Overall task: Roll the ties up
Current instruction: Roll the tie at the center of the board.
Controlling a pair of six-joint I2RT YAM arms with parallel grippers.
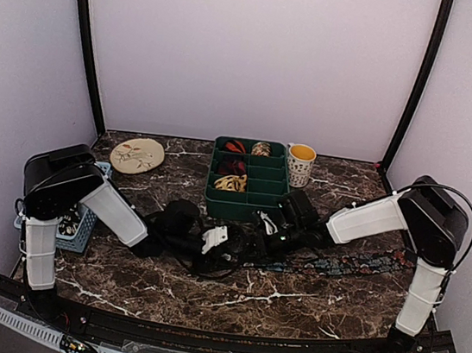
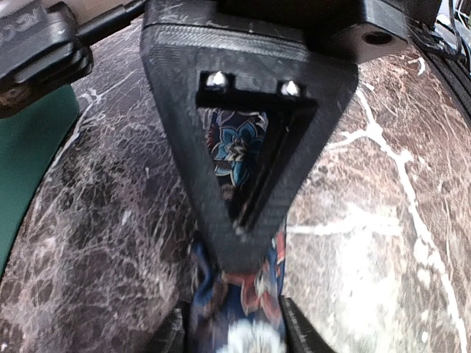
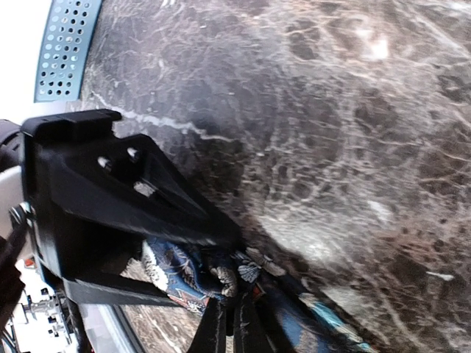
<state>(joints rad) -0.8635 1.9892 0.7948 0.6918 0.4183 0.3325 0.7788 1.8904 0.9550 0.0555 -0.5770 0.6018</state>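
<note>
Cloth of one long, narrow, dark blue fabric necktie point(image 1: 348, 261) with red and light blue flowers lies stretched across the dark brown, white-veined marble table point(image 1: 160, 293). It runs from the middle of the top frame toward the right edge, just below the right arm. Its left end is bunched where the two pincers meet, at the centre of the frame below the tray.

The black two-finger left gripper point(image 2: 235, 334) is clenched on that bunch. At the bottom of the left wrist frame its fingers point(image 2: 296, 332) press the floral cloth from both sides. The black two-finger right gripper point(image 3: 232, 323) is clamped tight on the same necktie. At the bottom centre of the right wrist frame its fingers stand almost together, with a thin fold of cloth pinched at their tips.

Above the grippers in the top frame sits a dark green plastic tray point(image 1: 240, 211) with compartments. Small rolled ties lie in its left column and top row: a red-black coil point(image 1: 234, 146), a tan coil point(image 1: 261, 148), a second red-black coil point(image 1: 232, 166) and a yellow-cream coil point(image 1: 231, 183). A white speckled mug point(image 1: 299, 172) with a yellow inside stands just right of the tray. A round cream patterned plate point(image 1: 137, 155) lies at upper left. A light blue perforated plastic basket point(image 1: 81, 230) sits at the left edge beneath the left arm.
</note>
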